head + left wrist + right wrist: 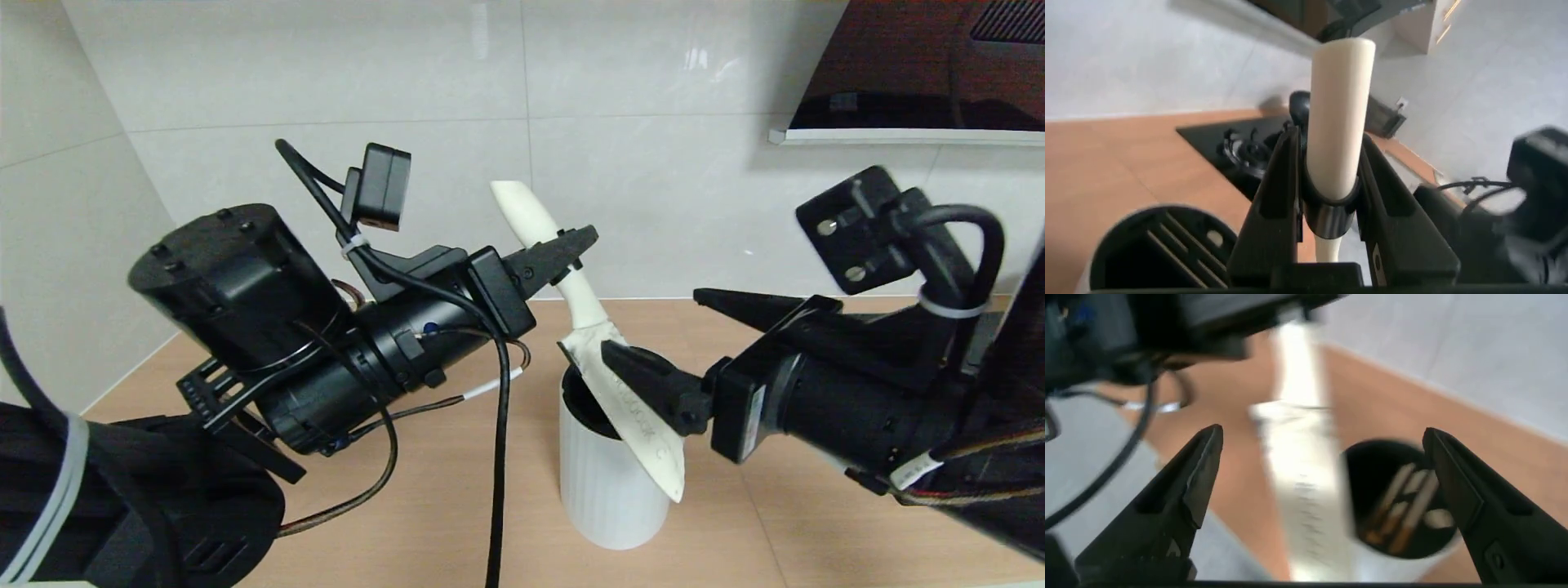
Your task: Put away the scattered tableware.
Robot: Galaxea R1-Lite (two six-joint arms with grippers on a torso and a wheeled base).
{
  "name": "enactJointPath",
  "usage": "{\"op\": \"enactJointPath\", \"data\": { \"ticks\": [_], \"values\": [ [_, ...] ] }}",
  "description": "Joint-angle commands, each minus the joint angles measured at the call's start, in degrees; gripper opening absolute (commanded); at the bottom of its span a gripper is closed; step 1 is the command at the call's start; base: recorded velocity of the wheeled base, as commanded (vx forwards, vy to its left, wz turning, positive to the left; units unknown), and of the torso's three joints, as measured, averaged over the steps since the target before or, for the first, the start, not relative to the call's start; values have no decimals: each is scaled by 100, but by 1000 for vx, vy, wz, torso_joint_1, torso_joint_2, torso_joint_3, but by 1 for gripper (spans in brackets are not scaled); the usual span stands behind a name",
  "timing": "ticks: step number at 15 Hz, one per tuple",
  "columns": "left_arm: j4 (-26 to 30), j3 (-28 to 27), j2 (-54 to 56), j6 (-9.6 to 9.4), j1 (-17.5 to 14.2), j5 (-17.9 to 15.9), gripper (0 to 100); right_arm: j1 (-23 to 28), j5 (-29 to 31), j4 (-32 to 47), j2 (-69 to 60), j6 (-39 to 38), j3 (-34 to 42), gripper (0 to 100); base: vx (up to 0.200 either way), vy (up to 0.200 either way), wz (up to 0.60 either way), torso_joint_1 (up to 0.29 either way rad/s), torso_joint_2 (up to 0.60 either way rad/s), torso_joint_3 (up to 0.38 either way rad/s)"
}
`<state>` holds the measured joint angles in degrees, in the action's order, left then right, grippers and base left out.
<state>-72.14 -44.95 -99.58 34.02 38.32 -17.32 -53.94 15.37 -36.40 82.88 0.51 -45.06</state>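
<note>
A white knife (575,298) hangs blade-down, its handle clamped by my left gripper (563,253), which is shut on it. The blade (649,437) slants across the mouth and front of a white ribbed utensil holder (604,498) on the wooden counter. My right gripper (653,321) is open at the blade, one finger against its upper part. In the left wrist view the handle (1337,114) stands between the fingers of my left gripper (1327,171), with the holder (1167,249) beside. In the right wrist view the knife (1306,490) lies between the wide-spread fingers of my right gripper (1323,449), above the holder (1396,510), which is empty.
The wooden counter (457,506) meets a tiled wall at the back and left. A dark range hood (922,73) hangs at the upper right. A black cooktop (1237,147) lies on the counter beyond the holder.
</note>
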Motion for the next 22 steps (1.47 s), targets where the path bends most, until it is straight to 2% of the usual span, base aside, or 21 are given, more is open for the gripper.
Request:
{"op": "enactJointPath", "data": {
  "ticks": [1, 2, 3, 4, 5, 6, 7, 8, 9, 10, 12, 22],
  "values": [
    [-98, 3, 229, -511, -87, -8, 0, 270, 1, 1, -422, 45, -30, 100, 0, 0, 0, 0, 0, 0],
    [-204, 12, 203, -836, -114, -8, 0, 358, 1, 10, -457, 63, -47, 100, 0, 0, 0, 0, 0, 0],
    [-590, 12, 97, -1513, -202, -17, 0, 552, -8, 1, -457, 63, -73, 100, 0, 0, 0, 0, 0, 0],
    [-995, -5, -70, -1970, -237, -34, 0, 675, -26, 1, -457, 63, -82, 100, 0, 0, 0, 0, 0, 0],
    [-1170, -5, -149, -2075, -237, -43, 0, 710, -26, 1, -449, 63, -82, 100, 0, 0, 0, 0, 0, 0],
    [-1522, -14, -351, -2269, -202, -131, 0, 754, -34, 1, -422, 72, -109, 100, 0, 0, 0, 0, 0, 0],
    [-1566, 3, -439, -2480, -184, -166, 0, 763, -34, 1, -413, 72, -109, 100, 0, 0, 0, 0, 0, 0],
    [-1566, 12, -474, -2594, -184, -166, 0, 754, -34, 1, -405, 72, -109, 100, 0, 0, 0, 0, 0, 0],
    [-1566, 39, -544, -2901, -184, -166, 0, 780, -34, 1, -369, 98, -109, 100, 0, 0, 0, 0, 0, 0],
    [-1566, 91, -571, -3016, -166, -175, 0, 833, -34, 1, -334, 125, -109, 100, 0, 0, 0, 0, 0, 0],
    [-1548, 135, -597, -3068, -114, -175, 0, 868, -34, 1, -317, 142, -100, 100, 0, 0, 0, 0, 0, 0],
    [-1566, 276, -1089, -3086, -17, -166, 0, 868, -34, 1, -264, 142, -91, 100, 0, 0, 0, 0, 0, 0]
  ]
}}
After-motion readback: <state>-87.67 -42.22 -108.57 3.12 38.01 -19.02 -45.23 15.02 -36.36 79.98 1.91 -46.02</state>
